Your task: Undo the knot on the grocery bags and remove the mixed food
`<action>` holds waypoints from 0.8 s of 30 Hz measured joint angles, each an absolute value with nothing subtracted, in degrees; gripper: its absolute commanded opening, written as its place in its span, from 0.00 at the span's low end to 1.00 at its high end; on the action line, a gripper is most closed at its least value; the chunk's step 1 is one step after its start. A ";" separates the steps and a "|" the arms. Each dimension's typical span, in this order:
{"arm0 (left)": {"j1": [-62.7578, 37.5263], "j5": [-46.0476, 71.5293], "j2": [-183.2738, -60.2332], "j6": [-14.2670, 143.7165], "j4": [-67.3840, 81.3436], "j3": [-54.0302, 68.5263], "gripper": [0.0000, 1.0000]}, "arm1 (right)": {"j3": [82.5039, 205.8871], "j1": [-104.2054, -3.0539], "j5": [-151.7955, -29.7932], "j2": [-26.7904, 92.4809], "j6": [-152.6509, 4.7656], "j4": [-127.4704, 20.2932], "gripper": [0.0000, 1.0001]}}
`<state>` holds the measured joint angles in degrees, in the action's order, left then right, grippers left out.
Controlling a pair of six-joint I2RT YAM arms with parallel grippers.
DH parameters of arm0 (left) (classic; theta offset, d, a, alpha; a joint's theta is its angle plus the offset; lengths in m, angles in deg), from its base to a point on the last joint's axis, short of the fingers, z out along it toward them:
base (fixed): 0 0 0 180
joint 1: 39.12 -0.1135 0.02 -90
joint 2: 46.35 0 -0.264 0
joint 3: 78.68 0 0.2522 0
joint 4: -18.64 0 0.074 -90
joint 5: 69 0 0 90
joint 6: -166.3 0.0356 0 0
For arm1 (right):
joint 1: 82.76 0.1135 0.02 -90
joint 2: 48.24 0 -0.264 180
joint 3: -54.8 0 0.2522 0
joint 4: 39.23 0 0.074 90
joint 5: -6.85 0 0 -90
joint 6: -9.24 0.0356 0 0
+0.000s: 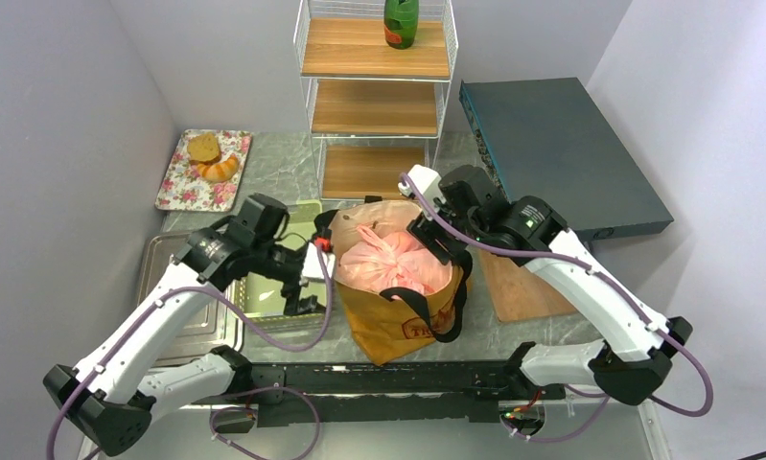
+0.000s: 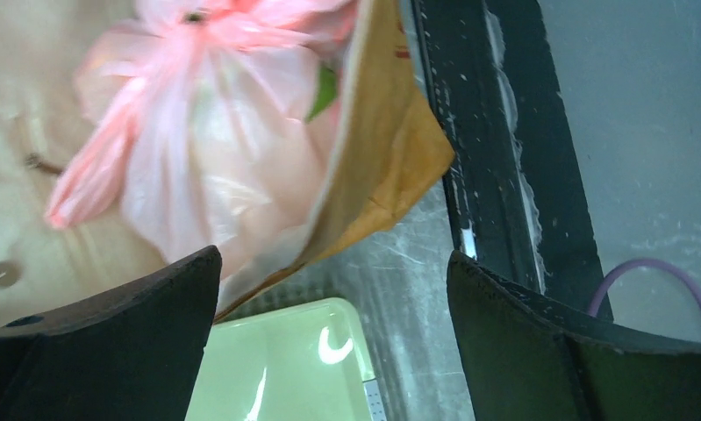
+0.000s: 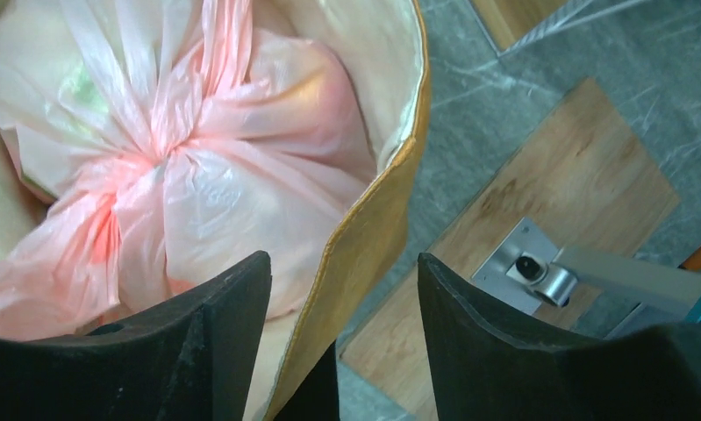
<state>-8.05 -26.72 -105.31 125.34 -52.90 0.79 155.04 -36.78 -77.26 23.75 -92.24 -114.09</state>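
The mustard-brown tote [image 1: 398, 316] stands open at the table's middle with its black straps hanging down the front. The pink plastic bag [image 1: 388, 261] sits inside it, its knot [image 3: 167, 149] tied. The food is hidden; only a bit of green leaf [image 2: 326, 88] shows through the pink plastic. My left gripper [image 1: 317, 259] is open at the tote's left rim [image 2: 390, 167], empty [image 2: 333, 272]. My right gripper [image 1: 438, 235] is open and straddles the tote's right rim [image 3: 373, 237], one finger [image 3: 215, 333] inside, the other outside, holding nothing [image 3: 342, 263].
A wooden shelf rack [image 1: 374, 96] with a green bottle [image 1: 401, 21] stands behind the tote. A floral plate with bread [image 1: 204, 168] lies back left, a dark box [image 1: 561, 153] back right. A wooden board [image 1: 522, 283] lies right of the tote, a metal tray [image 1: 182, 297] and a green lid [image 2: 285, 368] left.
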 measured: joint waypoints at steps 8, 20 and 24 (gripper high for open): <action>4.37 -19.09 -104.89 128.33 -49.38 -4.85 0.17 | 152.44 -36.98 -78.20 19.82 -93.23 -116.48 0.00; 22.90 -10.57 -115.60 114.91 -31.66 4.77 0.00 | 172.92 -51.25 -77.00 39.62 -99.81 -110.64 0.00; 24.96 -8.95 -123.71 112.31 -27.44 9.14 0.70 | 171.85 -52.98 -80.15 39.40 -100.64 -109.44 0.44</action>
<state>24.96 -8.95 -123.71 112.31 -27.44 9.14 171.85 -52.98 -80.15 39.40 -100.64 -109.44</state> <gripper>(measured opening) 0.256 0.019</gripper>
